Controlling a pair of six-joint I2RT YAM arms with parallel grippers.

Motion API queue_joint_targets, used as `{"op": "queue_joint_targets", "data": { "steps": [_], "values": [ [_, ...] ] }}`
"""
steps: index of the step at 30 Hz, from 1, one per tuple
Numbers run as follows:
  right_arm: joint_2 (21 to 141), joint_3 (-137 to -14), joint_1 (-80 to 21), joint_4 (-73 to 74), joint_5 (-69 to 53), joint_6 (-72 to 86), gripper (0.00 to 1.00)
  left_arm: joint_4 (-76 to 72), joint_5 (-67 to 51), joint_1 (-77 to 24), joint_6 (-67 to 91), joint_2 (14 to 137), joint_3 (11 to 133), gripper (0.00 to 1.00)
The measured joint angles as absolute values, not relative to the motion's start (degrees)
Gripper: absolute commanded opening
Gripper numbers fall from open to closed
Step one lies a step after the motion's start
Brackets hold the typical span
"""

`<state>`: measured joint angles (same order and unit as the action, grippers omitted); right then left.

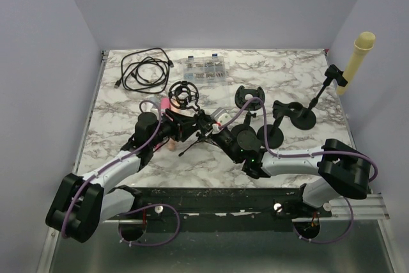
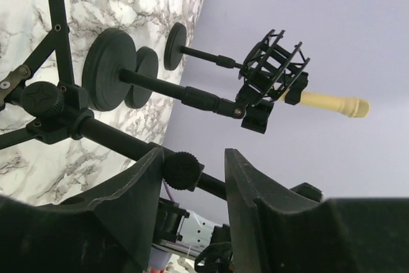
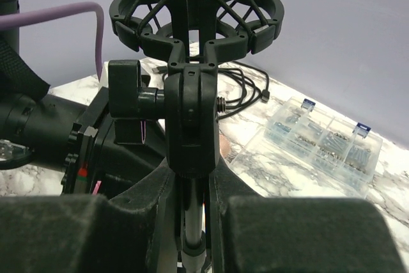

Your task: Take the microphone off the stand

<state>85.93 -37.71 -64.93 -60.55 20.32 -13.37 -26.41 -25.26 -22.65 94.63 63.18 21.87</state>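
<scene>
Black stand (image 3: 190, 126) at centre looks braced against tipping: right claw (image 3: 192, 206) clamped on its pole beneath an apparently empty shock mount (image 3: 195, 4), left claw (image 2: 195, 165) apart, straddling a knobbed rod. Cream microphone (image 1: 363, 48) sits clipped at two o'clock, well apart.

A robot test cell, more lab bench than home or shop.
The left arm (image 1: 108, 174) and right arm (image 1: 294, 158) are bolted to a mounting rail (image 1: 217, 197) at the edge of a marble-patterned table (image 1: 128, 151). Bare lavender walls (image 1: 38, 62) box it in. On it sit a coiled cable (image 1: 146, 70), a clear box of small parts (image 1: 206, 68), a microphone stand (image 1: 184, 94) and round-based stands (image 1: 300, 116).
</scene>
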Motion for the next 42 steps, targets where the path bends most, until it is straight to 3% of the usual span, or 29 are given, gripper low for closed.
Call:
{"op": "queue_joint_targets", "data": {
  "steps": [5, 7, 8, 14, 28, 35, 36, 39, 42],
  "values": [
    [86.0, -37.6, -64.9, -60.8, 20.3, -13.3, 0.01, -26.5, -23.3, -25.1, 96.1, 64.8, 21.9, 0.26],
    [86.0, -37.4, -64.9, -61.0, 20.3, -13.3, 0.01, -26.1, -22.3, -25.6, 96.5, 64.9, 21.9, 0.05],
    [86.0, -37.4, -64.9, -61.1, 20.3, -13.4, 0.01, -25.8, -22.1, -25.7, 96.9, 64.9, 21.9, 0.00],
    [85.7, -36.1, -64.5, -62.7, 19.1, -14.6, 0.01, -15.9, -22.2, -26.0, 96.6, 65.0, 26.8, 0.00],
    [88.1, -33.0, -64.8, -71.7, 9.6, -22.6, 0.01, 45.0, -21.0, -26.6, 81.4, 82.6, 66.9, 0.00],
    [88.2, -31.6, -64.8, -73.9, 7.6, -22.3, 0.01, 53.3, -20.8, -27.0, 83.0, 86.2, 71.6, 0.00],
    [88.2, -31.6, -64.8, -74.0, 7.6, -22.3, 0.01, 52.8, -20.9, -27.0, 83.6, 85.7, 70.9, 0.02],
    [88.2, -31.2, -64.5, -74.4, 7.4, -22.1, 0.01, 49.7, -21.2, -27.0, 84.9, 83.7, 67.9, 0.31],
    [87.9, -30.8, -63.9, -74.7, 7.0, -21.4, 0.01, 46.3, -21.6, -27.0, 85.6, 82.0, 65.2, 0.54]
  ]
}}
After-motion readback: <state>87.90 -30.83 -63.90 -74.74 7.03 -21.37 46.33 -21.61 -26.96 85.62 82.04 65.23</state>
